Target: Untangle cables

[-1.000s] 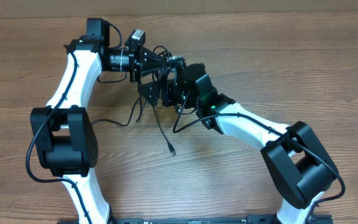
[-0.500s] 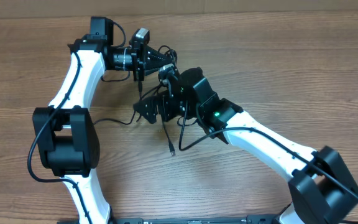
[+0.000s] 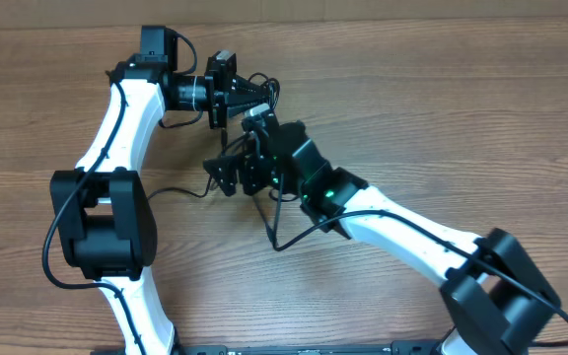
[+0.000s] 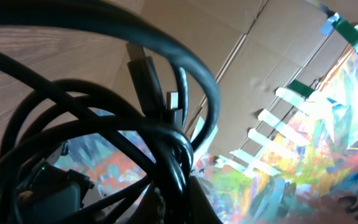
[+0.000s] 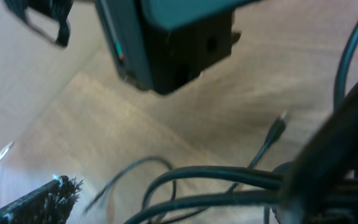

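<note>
While cables (image 4: 160,140) bunch inside clenched left jaws | right jaws released, cables beside

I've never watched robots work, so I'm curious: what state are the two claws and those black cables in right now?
cables, tangled in a knot, the bunch lifted, one loose end dangling towards the table.
left claw, shut on the cables.
right claw, open wide at the tangle, gripping nothing.
</note>
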Controlling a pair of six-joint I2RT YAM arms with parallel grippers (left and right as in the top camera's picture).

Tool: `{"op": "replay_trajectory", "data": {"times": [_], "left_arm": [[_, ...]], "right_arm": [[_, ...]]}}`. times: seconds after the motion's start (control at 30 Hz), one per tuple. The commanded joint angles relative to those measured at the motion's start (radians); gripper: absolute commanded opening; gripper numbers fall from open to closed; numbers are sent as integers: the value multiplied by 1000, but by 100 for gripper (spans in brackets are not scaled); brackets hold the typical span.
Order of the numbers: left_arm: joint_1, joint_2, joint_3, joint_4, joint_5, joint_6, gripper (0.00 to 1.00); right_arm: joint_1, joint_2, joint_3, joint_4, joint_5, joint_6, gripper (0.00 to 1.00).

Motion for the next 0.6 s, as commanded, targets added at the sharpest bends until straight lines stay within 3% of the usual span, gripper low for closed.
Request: {"op": "replay_trajectory", "data": {"times": [0.0,0.23,0.3,0.5,0.57], "left_arm": [[-7,-26,24,-6,69,-42,4],[-9,-26,24,5,69,-38,4],[-10,-26,24,31,69,-39,4],[-8,-26,24,74,69,-38,4],[-3,-26,24,96,69,-38,4]], "right_arm": [[24,55,-7,56,151,48,100],[19,85,-7,86,269,101,98],[12,85,-7,109,269,103,80],[5,86,-7,124,269,117,4],[2,78,-7,104,267,118,4]]}}
